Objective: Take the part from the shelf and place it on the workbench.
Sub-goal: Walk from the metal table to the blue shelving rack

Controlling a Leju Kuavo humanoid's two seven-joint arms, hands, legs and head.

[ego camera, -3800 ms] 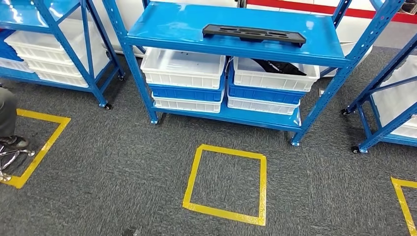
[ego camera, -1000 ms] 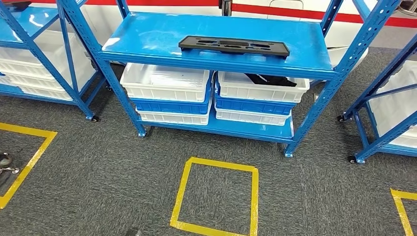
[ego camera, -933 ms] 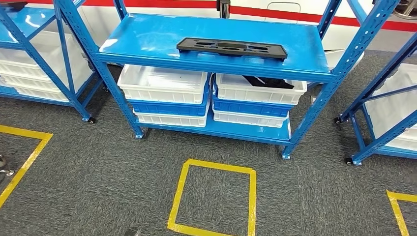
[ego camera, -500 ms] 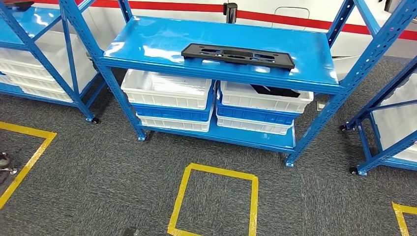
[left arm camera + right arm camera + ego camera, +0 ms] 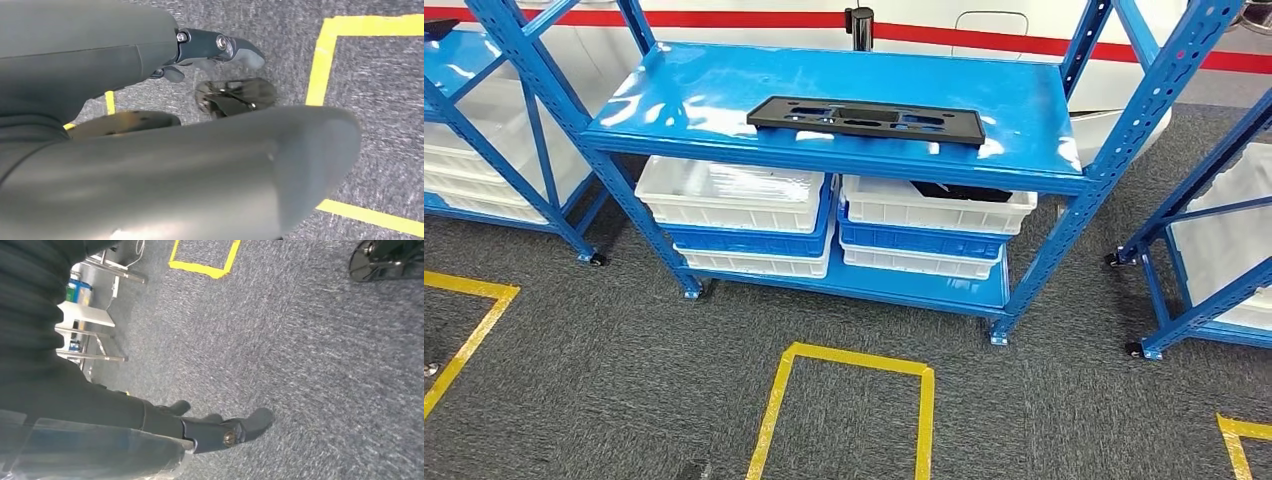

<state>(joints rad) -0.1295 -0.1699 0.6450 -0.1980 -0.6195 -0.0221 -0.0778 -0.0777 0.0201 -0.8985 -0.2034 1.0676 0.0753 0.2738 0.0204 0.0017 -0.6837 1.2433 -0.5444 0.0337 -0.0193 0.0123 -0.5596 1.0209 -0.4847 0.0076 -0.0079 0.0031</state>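
A long flat black part [image 5: 864, 118] with several cut-outs lies on the top board of the blue shelf [image 5: 704, 95], near its front edge and right of the middle. My left hand [image 5: 220, 47] hangs above the grey carpet with its fingers stretched out and nothing in them. In the right wrist view my right hand [image 5: 215, 427] also hangs over the carpet, fingers extended and holding nothing.
Under the top board sit white bins [image 5: 724, 195] stacked on blue ones [image 5: 929, 240]; the right bin holds dark items [image 5: 949, 190]. More blue shelves stand at left [image 5: 484, 120] and right [image 5: 1214, 200]. A yellow tape square [image 5: 774, 410] marks the carpet before the shelf.
The whole picture has shifted: the camera has come closer to the shelf and turned a little. The part lies unmoved on the board. A person's leg seen at left earlier is out of the picture.
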